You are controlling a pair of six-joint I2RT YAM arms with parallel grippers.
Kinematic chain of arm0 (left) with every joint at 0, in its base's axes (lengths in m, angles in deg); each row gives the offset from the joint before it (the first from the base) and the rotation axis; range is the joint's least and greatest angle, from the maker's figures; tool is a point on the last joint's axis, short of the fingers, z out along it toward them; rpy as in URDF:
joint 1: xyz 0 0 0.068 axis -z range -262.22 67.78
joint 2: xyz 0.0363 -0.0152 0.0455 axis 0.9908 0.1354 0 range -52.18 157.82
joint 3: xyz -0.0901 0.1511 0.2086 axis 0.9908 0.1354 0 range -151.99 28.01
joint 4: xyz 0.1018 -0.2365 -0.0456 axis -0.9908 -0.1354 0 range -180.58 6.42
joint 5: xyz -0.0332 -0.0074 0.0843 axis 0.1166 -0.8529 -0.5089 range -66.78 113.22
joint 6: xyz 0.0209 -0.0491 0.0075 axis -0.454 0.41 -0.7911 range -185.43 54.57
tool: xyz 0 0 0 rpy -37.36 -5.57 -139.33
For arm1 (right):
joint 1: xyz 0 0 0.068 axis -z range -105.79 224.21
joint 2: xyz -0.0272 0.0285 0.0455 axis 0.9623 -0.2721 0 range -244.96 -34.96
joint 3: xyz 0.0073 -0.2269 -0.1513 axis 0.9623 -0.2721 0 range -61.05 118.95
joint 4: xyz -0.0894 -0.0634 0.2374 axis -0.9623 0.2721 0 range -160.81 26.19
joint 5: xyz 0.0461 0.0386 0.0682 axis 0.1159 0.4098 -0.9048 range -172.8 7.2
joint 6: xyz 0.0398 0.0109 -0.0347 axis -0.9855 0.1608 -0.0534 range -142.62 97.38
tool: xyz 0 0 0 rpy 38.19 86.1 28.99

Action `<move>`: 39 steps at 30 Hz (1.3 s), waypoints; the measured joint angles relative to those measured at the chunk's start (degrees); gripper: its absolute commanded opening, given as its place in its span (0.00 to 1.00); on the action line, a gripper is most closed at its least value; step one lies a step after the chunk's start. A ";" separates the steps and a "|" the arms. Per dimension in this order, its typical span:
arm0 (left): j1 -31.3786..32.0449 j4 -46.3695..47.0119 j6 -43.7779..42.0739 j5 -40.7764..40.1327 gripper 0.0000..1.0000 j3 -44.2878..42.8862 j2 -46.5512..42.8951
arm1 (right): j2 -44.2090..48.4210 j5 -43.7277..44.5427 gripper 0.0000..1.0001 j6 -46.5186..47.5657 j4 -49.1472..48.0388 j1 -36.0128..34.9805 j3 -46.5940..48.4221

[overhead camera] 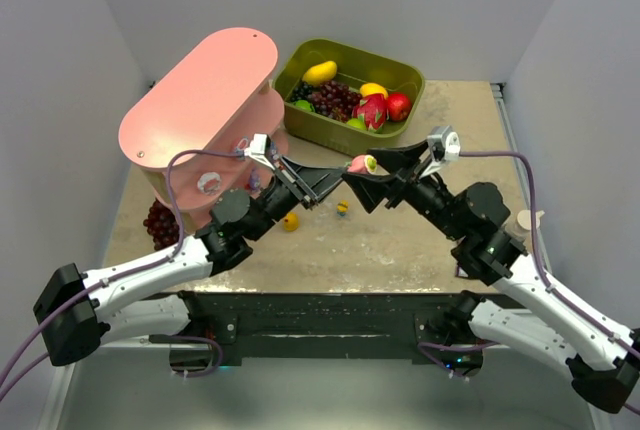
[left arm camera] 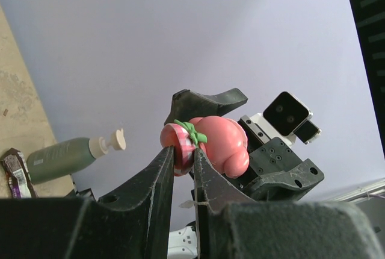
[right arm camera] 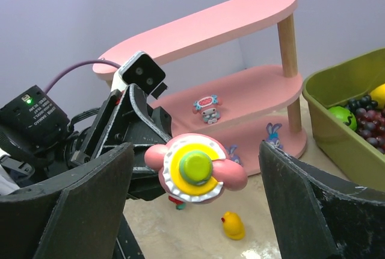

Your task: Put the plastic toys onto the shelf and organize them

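1. The small pink rounded plastic figurine (right arm camera: 195, 168) hangs in mid-air near the tall pink three-tier shelf (right arm camera: 240, 90). It is probably light, hard and slippery.
2. Your left gripper (left arm camera: 183, 156) pinches one end.
3. Your right gripper (right arm camera: 194, 146) stands spread around it without touching; take hold across the broad pink sides.

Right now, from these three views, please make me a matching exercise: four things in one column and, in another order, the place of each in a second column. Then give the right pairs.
Things
1. pink plastic figurine with a yellow and green round end
2. small yellow plastic duck
3. small grey and pink plastic figurine
4. yellow oval fruit

Places
A. on the tan table
B. in the olive-green rectangular bin
C. pinched in the left gripper
D. on the middle board of the pink three-tier shelf

Pairs: 1-C, 2-A, 3-D, 4-B
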 measured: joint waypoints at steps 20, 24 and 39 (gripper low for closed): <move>0.04 1.95 -0.04 -5.46 0.00 2.56 -0.59 | -2.78 2.86 0.83 -4.48 0.35 0.00 0.15; 0.07 2.54 -0.07 -6.64 0.00 2.73 -0.59 | -3.10 4.13 0.83 -5.90 0.37 0.00 0.20; 0.07 2.82 -0.26 -10.73 0.00 3.28 -0.44 | -6.08 5.77 0.81 -8.57 0.55 -0.09 1.18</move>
